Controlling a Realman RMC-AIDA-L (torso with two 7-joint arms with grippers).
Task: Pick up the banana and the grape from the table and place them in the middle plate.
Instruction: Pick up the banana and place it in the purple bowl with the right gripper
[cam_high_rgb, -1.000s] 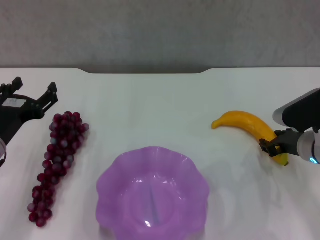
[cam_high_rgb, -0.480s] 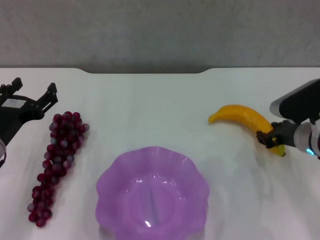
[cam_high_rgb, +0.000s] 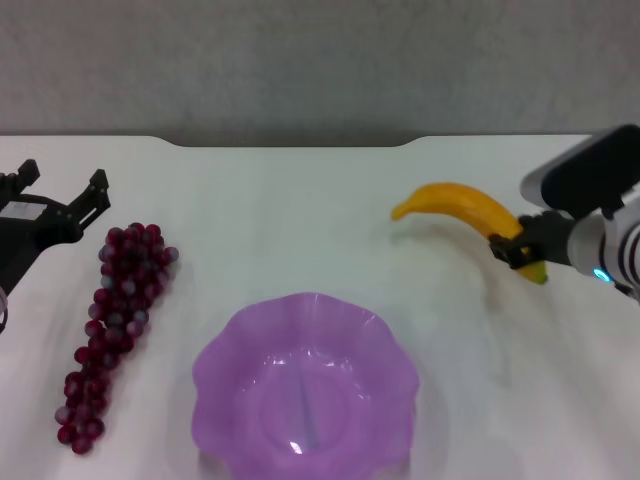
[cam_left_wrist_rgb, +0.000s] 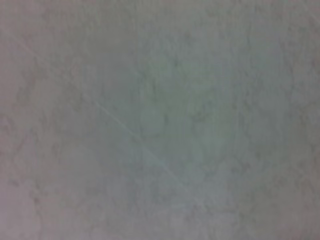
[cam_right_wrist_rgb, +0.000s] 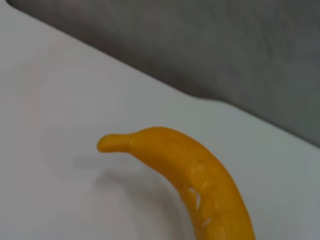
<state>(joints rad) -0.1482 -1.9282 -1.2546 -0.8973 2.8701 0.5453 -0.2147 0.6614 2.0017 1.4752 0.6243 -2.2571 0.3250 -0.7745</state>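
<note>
While the middle plate (cam_high_rgb: 305, 385) sits nearest the robot at the front centre of the white surface (cam_high_rgb: 300, 210), nothing is yet seen inside its translucent purple, scalloped bowl. To its left, well apart from the rim, the grape (cam_high_rgb: 118, 330) bunch is laid lengthwise on the surface, untouched. Just beyond the far end of the bunch, the left gripper (cam_high_rgb: 58, 188) is held at the left edge with its fingers spread, grasping nothing; only blank surface is shown in its wrist view. On the right, farther back, the banana (cam_high_rgb: 468, 222) is clamped near its greenish end by the right gripper (cam_high_rgb: 520, 252), the fingers being closed across the fruit. The banana's free end is pointed toward the middle of the surface, and a faint shadow is cast beneath it, so it is judged to be lifted clear rather than resting. In the right wrist view the banana (cam_right_wrist_rgb: 195, 175) is seen reaching away from the camera, with the notched far edge of the surface behind it. The carry of the banana is judged to be the step in hand. Next, a move inward and nearer is called for, until the fruit hangs over the plate's hollow, followed by a lowering and release there.
</note>
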